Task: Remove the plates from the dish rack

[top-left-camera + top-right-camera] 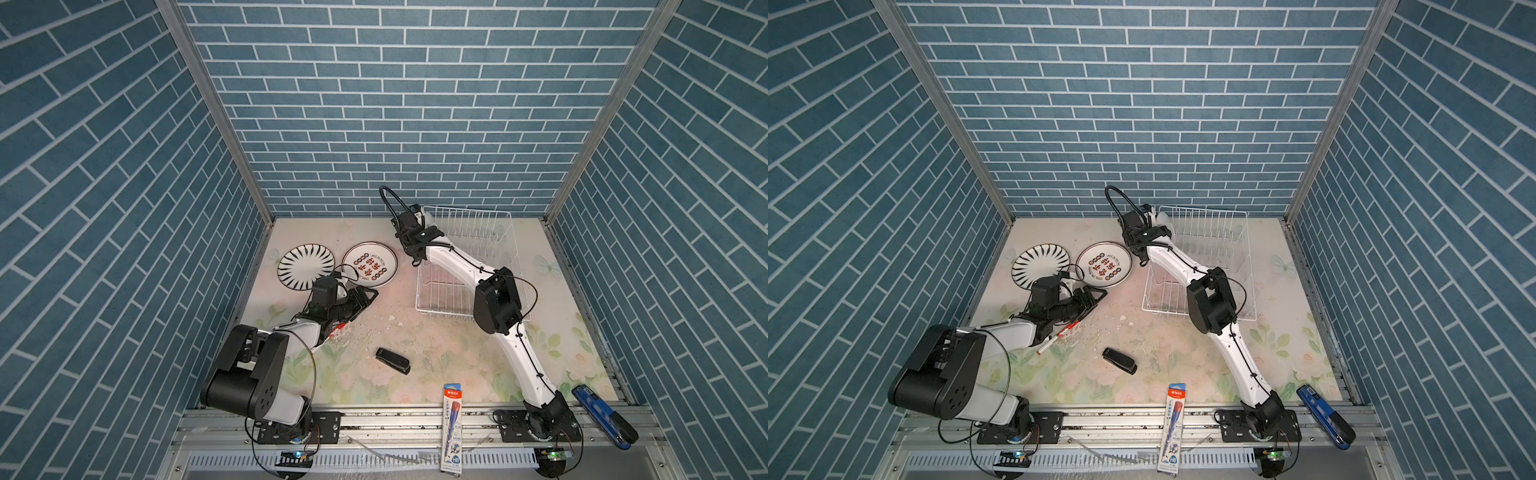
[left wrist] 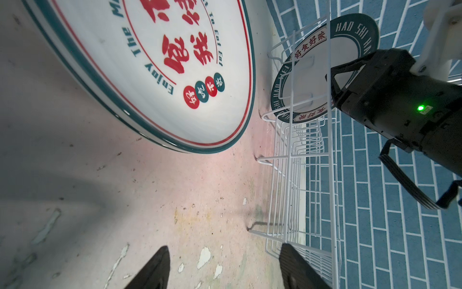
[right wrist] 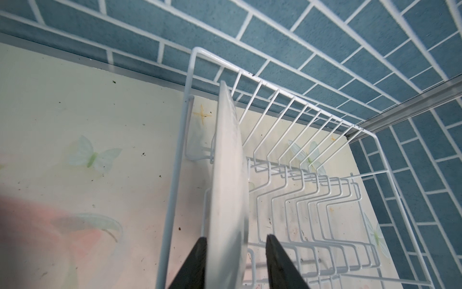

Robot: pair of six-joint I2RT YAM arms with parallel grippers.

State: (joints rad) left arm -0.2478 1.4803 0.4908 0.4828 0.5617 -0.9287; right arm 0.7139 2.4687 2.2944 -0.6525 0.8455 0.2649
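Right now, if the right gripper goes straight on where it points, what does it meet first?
The upright plate in the dish rack: the right gripper straddles its rim, jaws apart. The rack's wires lie beyond; depth unclear.

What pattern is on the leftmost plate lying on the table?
The leftmost plate has black radial stripes on white, clearest in a top view.

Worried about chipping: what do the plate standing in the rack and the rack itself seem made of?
Plate: likely glazed ceramic; glossy white face, printed dark-green lettered rim. Dish rack: thin wire, probably coated metal; uniform smooth white rods.
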